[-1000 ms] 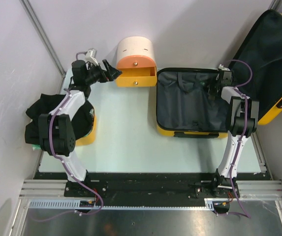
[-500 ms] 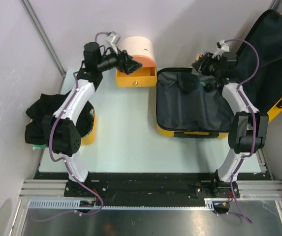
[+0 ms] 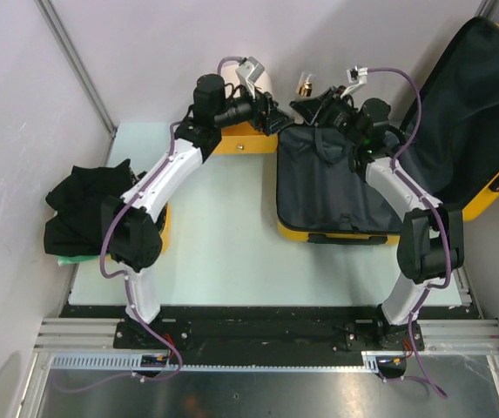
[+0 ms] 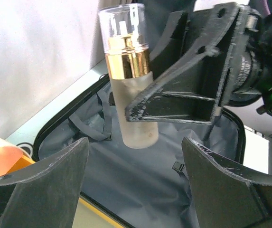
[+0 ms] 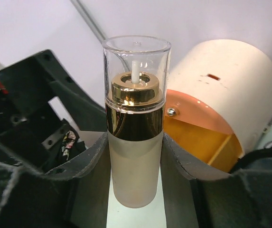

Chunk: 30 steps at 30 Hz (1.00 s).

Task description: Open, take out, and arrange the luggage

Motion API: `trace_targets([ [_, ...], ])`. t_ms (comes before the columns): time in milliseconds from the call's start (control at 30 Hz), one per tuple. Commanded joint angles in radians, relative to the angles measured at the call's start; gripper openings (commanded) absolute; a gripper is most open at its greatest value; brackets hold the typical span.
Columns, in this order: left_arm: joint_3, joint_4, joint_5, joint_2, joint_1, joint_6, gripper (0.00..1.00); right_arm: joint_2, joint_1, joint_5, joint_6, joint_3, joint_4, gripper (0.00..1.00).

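The luggage [image 3: 336,187] lies open at the back right, its dark lining [image 4: 140,185] showing and its lid [image 3: 484,96] leaning against the right wall. My right gripper [image 3: 312,106] is shut on a frosted pump bottle [image 5: 135,142] with a gold collar and a clear cap, held upright above the luggage's back left corner. My left gripper [image 3: 275,120] faces it from the left, open; its fingers [image 4: 55,180] stand wide apart just short of the bottle [image 4: 128,99], not touching it.
A cream-and-orange cylindrical container [image 5: 221,99] stands at the back, its orange drawer [image 3: 240,144] showing under the left arm. At the left edge, black clothes [image 3: 92,205] are heaped on a small yellow tub [image 3: 158,242]. Walls close in on the left, back and right.
Both arms swung toward the back middle. The right gripper came up out of the luggage with the bottle. The left gripper left the drawer and moved right to face it, its jaws narrowing slightly.
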Motion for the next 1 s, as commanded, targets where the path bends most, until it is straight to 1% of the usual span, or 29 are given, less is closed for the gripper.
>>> trace_targets([
  [0, 0.021, 0.069, -0.001, -0.01, 0.02, -0.055, 0.83, -0.039, 0.028, -0.041, 0.012, -0.001, 0.15, 0.0],
  [67, -0.039, 0.173, 0.029, -0.036, 0.038, -0.12, 0.82, -0.046, 0.038, -0.069, -0.03, -0.023, 0.149, 0.0],
  [133, -0.05, 0.209, 0.055, -0.041, 0.051, -0.204, 0.78, -0.056, 0.039, -0.081, -0.048, -0.042, 0.152, 0.0],
  [200, -0.053, 0.241, 0.069, -0.044, 0.064, -0.27, 0.77, -0.06, 0.042, -0.106, -0.071, -0.061, 0.16, 0.0],
  [267, -0.068, 0.29, 0.078, -0.05, 0.071, -0.302, 0.77, -0.066, 0.047, -0.126, -0.1, -0.076, 0.169, 0.0],
  [467, -0.091, 0.292, 0.064, -0.04, 0.061, -0.315, 0.77, -0.071, 0.065, -0.134, -0.133, -0.081, 0.187, 0.0],
  [633, -0.081, 0.292, 0.057, -0.014, 0.057, -0.348, 0.77, -0.074, 0.085, -0.131, -0.162, -0.081, 0.183, 0.0],
  [767, -0.065, 0.303, 0.073, 0.008, 0.048, -0.399, 0.76, -0.076, 0.105, -0.127, -0.191, -0.081, 0.173, 0.0],
  [867, -0.072, 0.309, 0.096, 0.014, 0.035, -0.405, 0.73, -0.073, 0.117, -0.121, -0.191, -0.081, 0.178, 0.0],
  [967, -0.104, 0.312, 0.09, 0.01, 0.029, -0.405, 0.73, -0.073, 0.124, -0.109, -0.188, -0.081, 0.181, 0.0],
])
